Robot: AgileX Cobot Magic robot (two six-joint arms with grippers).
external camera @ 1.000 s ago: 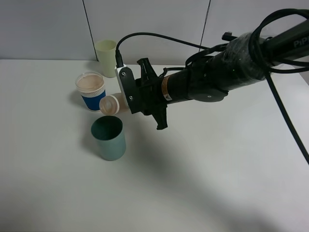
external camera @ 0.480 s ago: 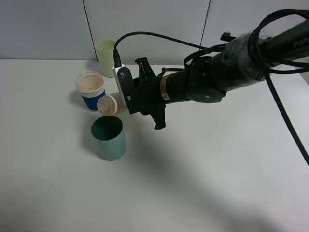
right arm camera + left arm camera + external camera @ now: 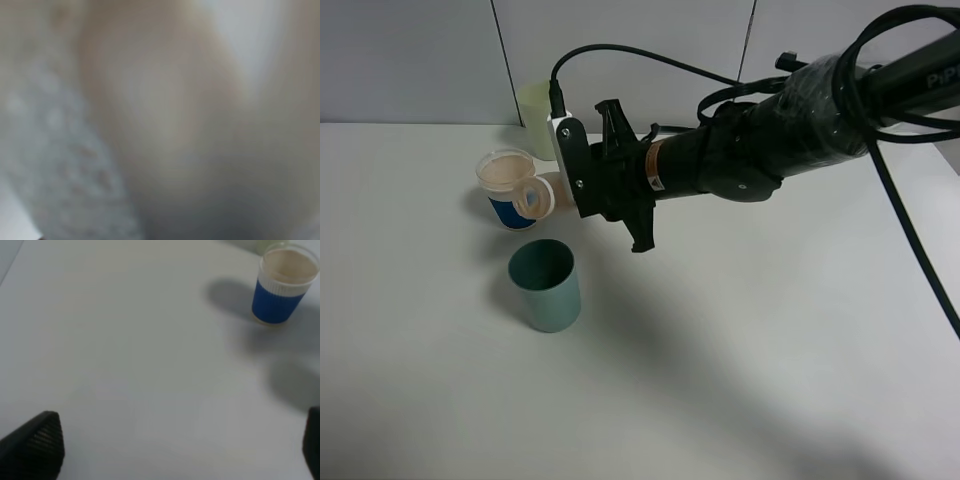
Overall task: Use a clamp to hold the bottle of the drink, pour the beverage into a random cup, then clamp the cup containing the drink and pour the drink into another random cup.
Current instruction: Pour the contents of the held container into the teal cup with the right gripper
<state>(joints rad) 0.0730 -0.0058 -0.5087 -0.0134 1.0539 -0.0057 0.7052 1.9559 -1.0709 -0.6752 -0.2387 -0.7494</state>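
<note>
My right gripper [image 3: 563,192] is shut on a small pale drink bottle [image 3: 534,197]. The bottle lies on its side in the air, its open mouth by the rim of the blue paper cup [image 3: 508,187]. That cup holds pinkish drink. The blue cup also shows in the left wrist view [image 3: 281,290]. A teal cup [image 3: 546,286] stands just in front, below the bottle. The right wrist view is a blur of the bottle [image 3: 165,115] close up. My left gripper [image 3: 175,450] is open and empty over bare table, away from the cups.
A pale yellow-green cup [image 3: 538,118] stands at the back near the wall, behind the blue cup. The right arm's black body [image 3: 760,160] reaches across the table from the right. The white table [image 3: 770,350] spreads to the front and right.
The right gripper has carried the tilted bottle only slightly up and to the left, beside the blue cup's rim. The cups have not moved.
</note>
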